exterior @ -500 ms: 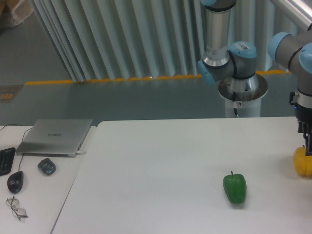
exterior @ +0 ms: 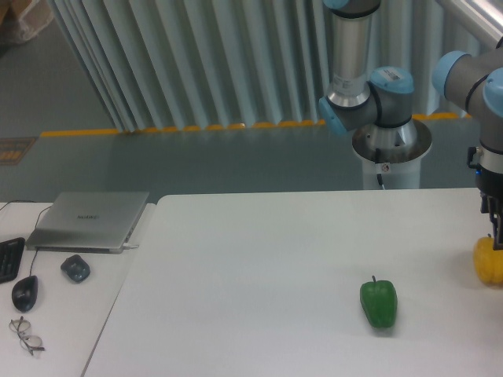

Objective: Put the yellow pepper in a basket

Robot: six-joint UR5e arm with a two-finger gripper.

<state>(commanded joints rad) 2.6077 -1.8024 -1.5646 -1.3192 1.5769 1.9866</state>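
Observation:
The yellow pepper (exterior: 488, 265) sits at the far right edge of the white table (exterior: 259, 259), partly cut off by the frame. My gripper (exterior: 495, 224) hangs straight down right over the pepper's top, with its dark fingers well above the stem area. The frame edge cuts off most of the gripper, so the state of the jaws does not show. The pepper rests on the table, but I cannot tell whether it is held. No basket is in view.
A green bell pepper (exterior: 379, 302) lies on the table left of the yellow one. The robot base (exterior: 391, 145) stands behind the table. A laptop (exterior: 89, 220), mouse (exterior: 24, 293), small dark object (exterior: 75, 269) and glasses (exterior: 25, 334) lie on the left desk.

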